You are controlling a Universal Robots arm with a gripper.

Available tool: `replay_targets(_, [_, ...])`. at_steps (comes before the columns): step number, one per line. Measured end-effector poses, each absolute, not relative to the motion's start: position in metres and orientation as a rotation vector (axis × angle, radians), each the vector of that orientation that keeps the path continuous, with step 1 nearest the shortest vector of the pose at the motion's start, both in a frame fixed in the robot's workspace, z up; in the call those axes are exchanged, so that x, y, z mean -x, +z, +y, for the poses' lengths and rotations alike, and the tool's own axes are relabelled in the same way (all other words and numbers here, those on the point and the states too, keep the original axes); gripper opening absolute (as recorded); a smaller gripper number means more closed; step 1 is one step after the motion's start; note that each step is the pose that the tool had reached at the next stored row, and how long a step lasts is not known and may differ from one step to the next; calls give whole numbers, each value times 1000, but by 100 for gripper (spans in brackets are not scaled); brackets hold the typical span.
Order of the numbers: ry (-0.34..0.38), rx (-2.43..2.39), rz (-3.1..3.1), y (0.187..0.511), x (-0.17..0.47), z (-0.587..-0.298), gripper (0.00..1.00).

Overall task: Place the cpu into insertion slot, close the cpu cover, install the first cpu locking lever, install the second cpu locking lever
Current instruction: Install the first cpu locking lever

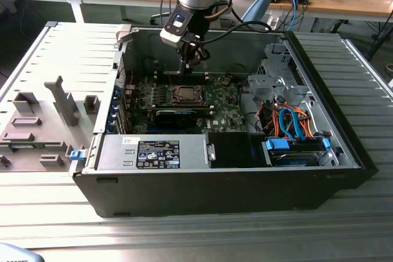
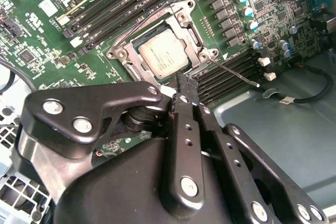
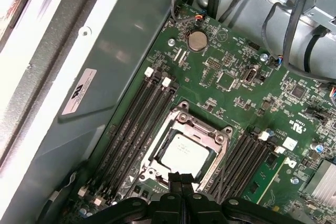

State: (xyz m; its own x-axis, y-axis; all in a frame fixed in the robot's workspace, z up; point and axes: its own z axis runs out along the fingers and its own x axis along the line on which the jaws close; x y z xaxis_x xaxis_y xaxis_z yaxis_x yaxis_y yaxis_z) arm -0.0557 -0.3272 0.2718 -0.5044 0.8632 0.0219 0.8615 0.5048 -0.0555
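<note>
In the exterior view the gripper point(image 1: 194, 61) hangs from the arm inside an open computer case point(image 1: 215, 191), in the upper middle of the frame, directly above the insertion slot point(image 1: 175, 93) on the green motherboard point(image 1: 224, 99). In the first wrist view the cpu point(image 3: 182, 153) sits in the slot, its silver top showing through the window of the cpu cover point(image 3: 206, 128), which lies flat over it. The gripper's fingers point(image 3: 176, 182) are pressed together, pinching nothing, their tips just beside the socket's edge. In the second wrist view a thin locking lever point(image 2: 236, 72) juts from the socket's corner across the black memory slots point(image 2: 220, 85).
</note>
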Motion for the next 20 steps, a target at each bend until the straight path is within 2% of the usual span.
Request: replay_targets(20, [59,1477,-2720,272,56,-327,11])
